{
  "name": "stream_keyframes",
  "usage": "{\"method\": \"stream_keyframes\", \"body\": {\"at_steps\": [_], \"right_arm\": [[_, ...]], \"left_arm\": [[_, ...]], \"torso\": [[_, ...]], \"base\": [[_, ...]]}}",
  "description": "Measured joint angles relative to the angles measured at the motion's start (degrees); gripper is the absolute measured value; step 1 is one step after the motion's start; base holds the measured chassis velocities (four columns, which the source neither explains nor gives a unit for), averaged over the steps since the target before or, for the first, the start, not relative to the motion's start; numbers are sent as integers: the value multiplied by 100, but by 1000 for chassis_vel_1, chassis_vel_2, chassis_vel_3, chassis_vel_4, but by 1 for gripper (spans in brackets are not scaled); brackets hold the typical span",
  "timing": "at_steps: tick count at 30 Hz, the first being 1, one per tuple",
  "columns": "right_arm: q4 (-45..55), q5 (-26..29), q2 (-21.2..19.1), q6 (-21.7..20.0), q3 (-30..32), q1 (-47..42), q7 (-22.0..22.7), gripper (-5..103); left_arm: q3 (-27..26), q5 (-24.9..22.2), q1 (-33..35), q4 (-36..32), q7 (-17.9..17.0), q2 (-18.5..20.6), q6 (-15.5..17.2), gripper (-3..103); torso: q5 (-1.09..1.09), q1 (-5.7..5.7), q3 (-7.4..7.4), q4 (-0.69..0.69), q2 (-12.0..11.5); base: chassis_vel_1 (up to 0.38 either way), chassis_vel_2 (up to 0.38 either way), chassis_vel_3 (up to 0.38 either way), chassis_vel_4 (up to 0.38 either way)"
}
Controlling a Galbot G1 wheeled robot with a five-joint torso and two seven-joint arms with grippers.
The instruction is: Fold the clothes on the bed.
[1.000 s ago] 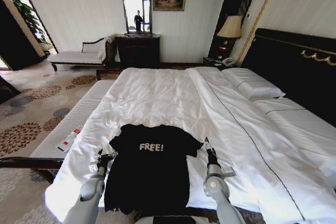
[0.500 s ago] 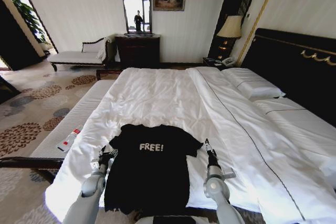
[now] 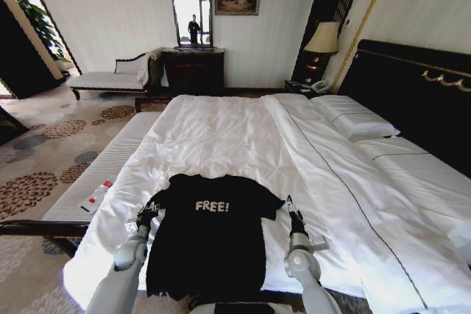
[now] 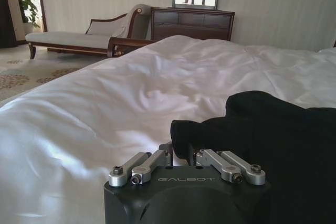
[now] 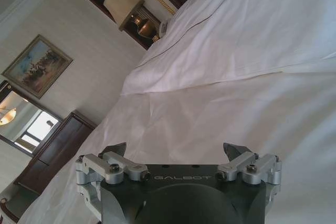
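A black short-sleeved soft-fabric T-shirt with white "FREE!" lettering (image 3: 210, 237) lies flat, chest up, near the foot of the very large bed with white duvet and dark wooden headboard (image 3: 243, 137), its hem hanging toward the robot. The left gripper (image 3: 146, 213) sits at the shirt's left sleeve; in the left wrist view the sleeve's dark edge (image 4: 199, 135) lies in the narrow gap between fingers that look drawn in around it, though a firm pinch cannot be confirmed. The right gripper (image 3: 291, 207) hovers just beside the right sleeve, its fingers (image 5: 116, 149) spread wide over bare duvet.

The step in hand appears to be taking both sleeves for the first fold. Doing it well calls for the right gripper to move inward onto cloth before it shuts, since it now faces only bedding; each pinch should catch the T-shirt alone and not the duvet beneath, and both sides should lift evenly so the lettering stays square.

Against the frame a second ago, the left gripper has edged forward and inward toward its sleeve while the right has barely moved, the left closing most of its gap to the fabric. The T-shirt itself has not shifted.
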Motion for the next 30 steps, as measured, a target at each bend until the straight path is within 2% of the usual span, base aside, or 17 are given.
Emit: {"method": "stream_keyframes", "body": {"at_steps": [5,8,9,10,13,30], "right_arm": [[-21,-4,0,2,-2,0,2,100],[-24,-6,1,3,-4,1,2,100],[-27,-7,2,3,-5,2,2,100],[-30,-8,4,4,-5,4,2,100],[-41,-14,11,5,-9,4,2,100],[-45,-37,21,30,-22,-31,2,100]], "left_arm": [[-19,-58,-39,-14,-11,-3,23,18],[-74,-149,-48,-44,-31,-19,41,9],[-98,-189,-46,-63,-40,-27,47,9],[-123,-231,-36,-84,-49,-38,52,4],[-169,-294,-10,-110,-60,-60,58,0],[-559,-655,232,-244,-152,-184,74,0]], "torso": [[0,0,0,0,0],[0,0,0,0,0],[0,0,0,0,0],[0,0,0,0,0],[0,0,0,0,0],[0,0,0,1,0]], "base": [[0,0,0,0],[0,0,0,0],[0,0,0,0],[0,0,0,0],[0,0,0,0],[0,0,0,0]]}}
